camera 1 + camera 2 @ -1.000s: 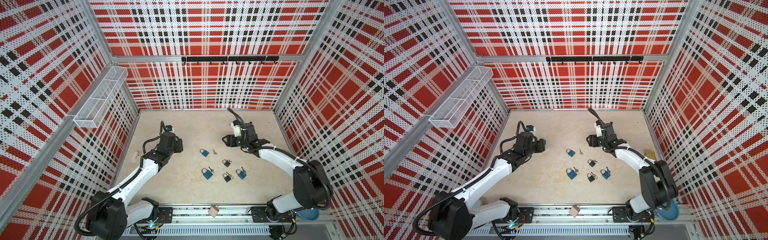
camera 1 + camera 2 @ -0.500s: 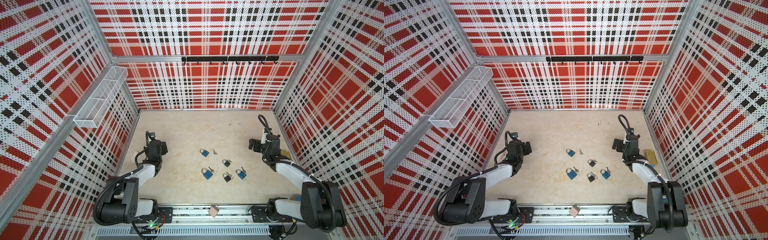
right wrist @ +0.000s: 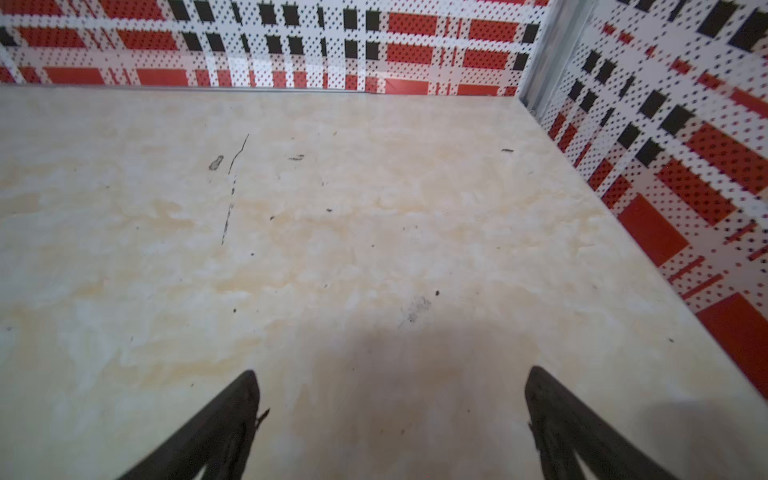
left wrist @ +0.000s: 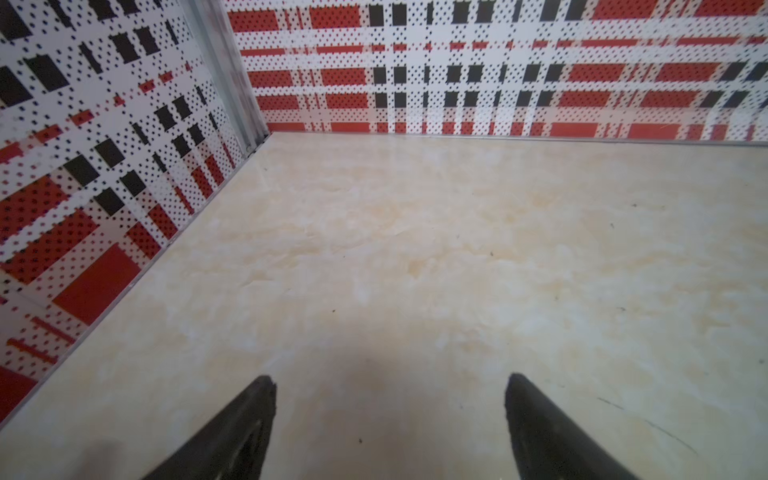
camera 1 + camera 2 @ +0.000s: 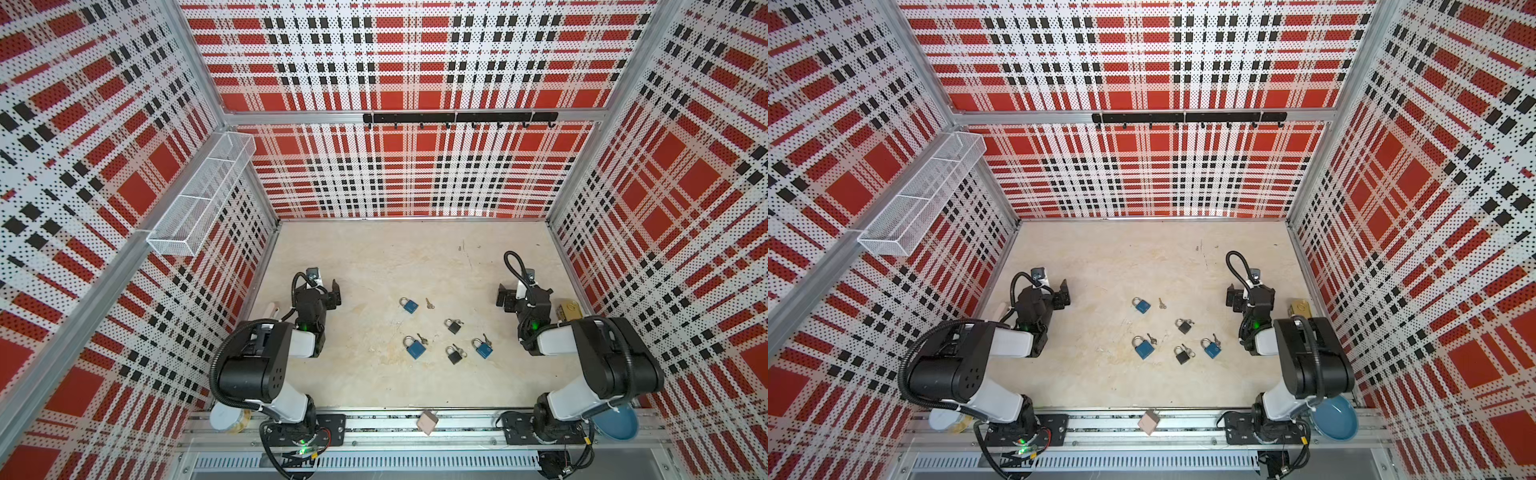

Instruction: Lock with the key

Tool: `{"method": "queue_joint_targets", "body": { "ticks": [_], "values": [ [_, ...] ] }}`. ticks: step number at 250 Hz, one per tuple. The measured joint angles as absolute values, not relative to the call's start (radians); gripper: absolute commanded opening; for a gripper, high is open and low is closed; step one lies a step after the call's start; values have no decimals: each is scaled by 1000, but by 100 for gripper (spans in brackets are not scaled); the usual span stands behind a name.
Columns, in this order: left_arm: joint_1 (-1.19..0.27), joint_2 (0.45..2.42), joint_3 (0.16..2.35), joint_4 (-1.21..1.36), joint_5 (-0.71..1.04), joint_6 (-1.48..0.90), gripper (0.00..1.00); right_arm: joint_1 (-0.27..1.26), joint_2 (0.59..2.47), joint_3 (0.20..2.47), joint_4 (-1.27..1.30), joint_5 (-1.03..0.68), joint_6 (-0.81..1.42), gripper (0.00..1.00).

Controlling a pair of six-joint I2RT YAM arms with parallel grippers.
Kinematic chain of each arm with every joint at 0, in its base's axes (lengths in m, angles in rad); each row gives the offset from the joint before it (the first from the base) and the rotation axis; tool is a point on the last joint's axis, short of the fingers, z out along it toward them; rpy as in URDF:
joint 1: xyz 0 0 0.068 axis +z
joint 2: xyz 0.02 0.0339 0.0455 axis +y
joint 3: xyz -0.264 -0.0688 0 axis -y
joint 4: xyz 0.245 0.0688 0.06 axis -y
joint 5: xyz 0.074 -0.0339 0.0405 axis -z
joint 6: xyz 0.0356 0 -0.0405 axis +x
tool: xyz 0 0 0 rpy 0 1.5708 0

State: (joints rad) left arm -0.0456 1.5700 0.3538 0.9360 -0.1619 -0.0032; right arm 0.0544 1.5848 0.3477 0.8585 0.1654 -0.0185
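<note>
Loose key (image 5: 429,304), table (image 5: 374,257) centre beside blue padlock (image 5: 409,305): likely light, stiff, slippery; pinch bow; both jaws spread, empty.

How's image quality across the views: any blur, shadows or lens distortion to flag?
In both top views: even light; back wall plaid bows from the wide lens. Left wrist view: soft shadow on the table at the left pincer, left wall blurred. Right wrist view: same shadow at the right pincer, right wall smeared.
</note>
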Motion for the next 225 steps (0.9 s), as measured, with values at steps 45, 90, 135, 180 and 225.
{"method": "queue_joint_targets", "body": {
  "ticks": [45,90,135,180,225],
  "values": [
    [-39,1570,379,934,-86,12,99,50,1587,377,881,121,-37,100],
    [-40,1570,379,934,-63,17,99,48,1587,381,886,107,-39,100],
    [-47,1570,380,934,-68,29,99,48,1587,381,886,100,-39,100],
    [-52,1570,381,934,-83,33,99,48,1587,381,887,97,-42,100],
    [-55,1570,384,929,-86,37,99,48,1587,381,887,97,-42,100]
  ]
}}
